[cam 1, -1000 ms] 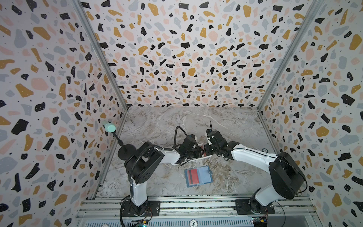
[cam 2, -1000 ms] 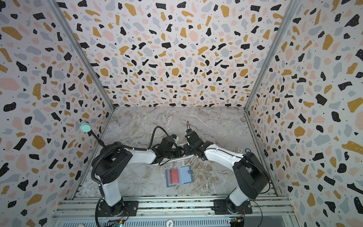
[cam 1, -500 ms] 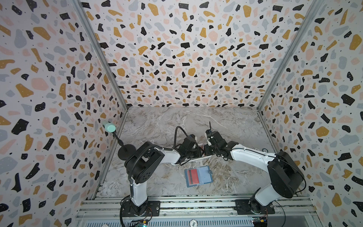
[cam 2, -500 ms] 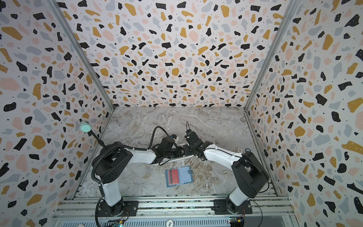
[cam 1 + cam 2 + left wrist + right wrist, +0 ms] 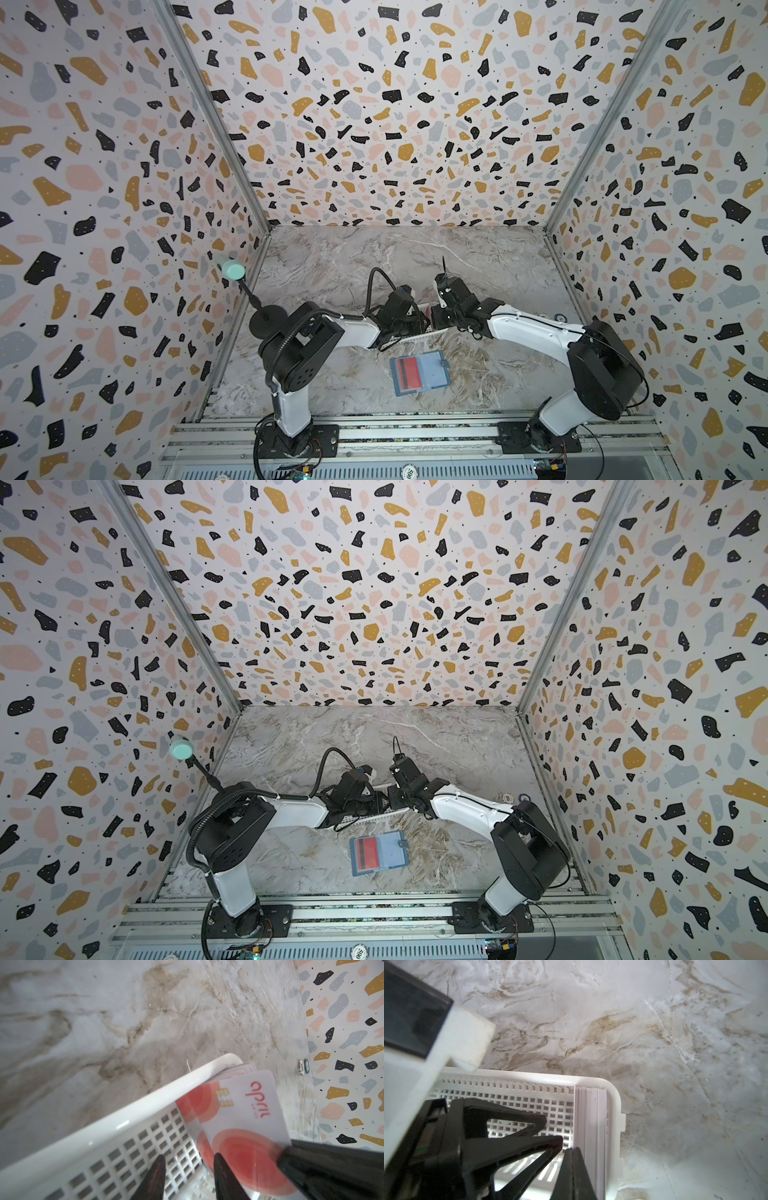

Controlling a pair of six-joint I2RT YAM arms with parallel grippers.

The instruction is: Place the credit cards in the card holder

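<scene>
robot lab booth: terrazzo walls (image 5: 374, 104), aluminium rails (image 5: 415, 434)

White basket (image 5: 133, 1113) — credit cards (image 5: 245, 1118) upright

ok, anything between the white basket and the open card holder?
No. Both top views show only bare marble table between the white basket and the card holder.

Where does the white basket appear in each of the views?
In a top view: white basket, only an edge, behind the card holder.
In a top view: same place.
Left wrist: its rim beside the credit cards.
Right wrist: one end, cards standing inside.
Shared landmark: marble table.
</scene>
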